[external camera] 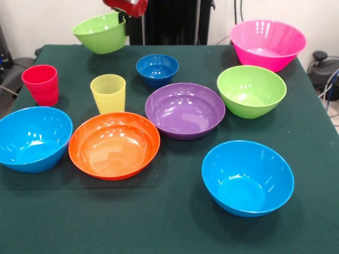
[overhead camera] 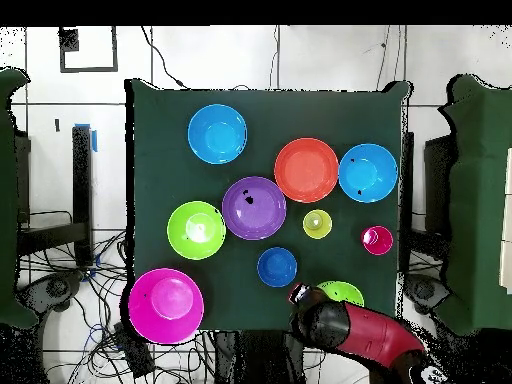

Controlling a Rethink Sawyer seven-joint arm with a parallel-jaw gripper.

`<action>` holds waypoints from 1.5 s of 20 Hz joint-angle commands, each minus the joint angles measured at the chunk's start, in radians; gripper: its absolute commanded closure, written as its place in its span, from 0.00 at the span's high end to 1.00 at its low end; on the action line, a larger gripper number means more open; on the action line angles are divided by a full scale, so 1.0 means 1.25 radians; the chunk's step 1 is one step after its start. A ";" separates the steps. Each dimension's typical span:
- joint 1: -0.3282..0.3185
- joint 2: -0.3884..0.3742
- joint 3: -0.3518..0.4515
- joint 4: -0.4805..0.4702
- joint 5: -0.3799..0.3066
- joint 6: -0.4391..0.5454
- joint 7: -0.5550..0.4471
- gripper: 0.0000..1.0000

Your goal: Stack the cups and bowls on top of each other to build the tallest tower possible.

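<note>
My gripper (external camera: 123, 22) is shut on the rim of a lime green bowl (external camera: 100, 33) and holds it tilted above the table's far left corner. In the overhead view the gripper (overhead camera: 300, 294) and that bowl (overhead camera: 343, 293) are near the robot's edge. The small dark blue bowl (external camera: 157, 69) stands alone to its right in the front view. The purple bowl (external camera: 185, 110), orange bowl (external camera: 114, 144), second lime green bowl (external camera: 251, 91), big pink bowl (external camera: 267, 44) and two light blue bowls (external camera: 33, 137) (external camera: 247, 177) stand apart. The red cup (external camera: 41, 84) and yellow cup (external camera: 108, 93) stand upright. No tower shows.
Everything stands on a dark green cloth table (external camera: 169, 233). The pink bowl sits at the far right corner, close to the edge. Cables and equipment lie off the table's right side (external camera: 323, 69).
</note>
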State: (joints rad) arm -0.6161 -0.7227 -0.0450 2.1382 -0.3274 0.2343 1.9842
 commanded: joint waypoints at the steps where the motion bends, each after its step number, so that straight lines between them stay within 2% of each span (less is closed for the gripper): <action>1: 0.015 -0.032 0.080 0.006 0.037 0.098 0.042 0.00; 6: 0.014 -0.070 0.092 0.007 0.047 0.121 0.033 0.00; 9: 0.005 -0.072 0.102 0.013 0.041 0.112 0.026 0.00; 16: -0.037 -0.095 0.148 0.051 0.013 0.099 -0.017 0.00; 22: -0.046 -0.161 0.168 0.104 0.010 0.104 -0.016 0.00; 30: -0.080 -0.177 0.191 0.147 -0.009 0.104 -0.038 0.00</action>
State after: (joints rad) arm -0.6946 -0.9326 0.0705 2.2322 -0.3168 0.2893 1.9842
